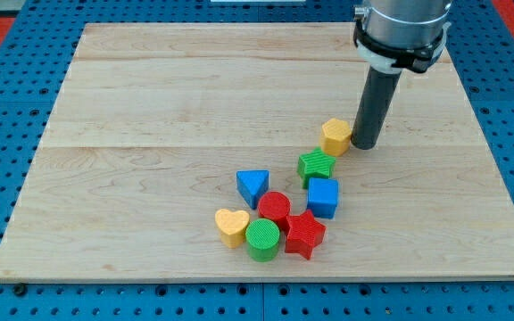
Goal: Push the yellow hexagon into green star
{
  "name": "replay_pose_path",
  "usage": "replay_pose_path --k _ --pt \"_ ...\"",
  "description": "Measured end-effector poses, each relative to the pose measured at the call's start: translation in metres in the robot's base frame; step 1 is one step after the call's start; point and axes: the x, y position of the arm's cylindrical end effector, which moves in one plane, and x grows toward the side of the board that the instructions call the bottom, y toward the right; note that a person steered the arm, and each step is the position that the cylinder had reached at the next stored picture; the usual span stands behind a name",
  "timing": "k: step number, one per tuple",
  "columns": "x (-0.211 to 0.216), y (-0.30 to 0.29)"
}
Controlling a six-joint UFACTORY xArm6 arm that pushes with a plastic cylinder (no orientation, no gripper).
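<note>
Pale wooden surface (150, 107) on a blue pegboard, blocks bunched low-centre. No jaws on this rig, just my tip (366, 145), touching the yellow hexagon (335, 136) at its 3 o'clock. Green star (316, 166) sits just beside it at 7 o'clock, so I'd say nearly done, one short shove left.

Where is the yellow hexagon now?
The yellow hexagon lies right of the board's centre, just above the green star and apparently touching it, with my tip close against its right side.
</note>
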Motion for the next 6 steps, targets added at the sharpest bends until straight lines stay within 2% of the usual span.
replay_pose_path --k 2,4,5,6 --pt "0.012 -0.020" --pt "0.011 -0.005" --pt "-0.031 0.029" --pt "-0.068 0.019"
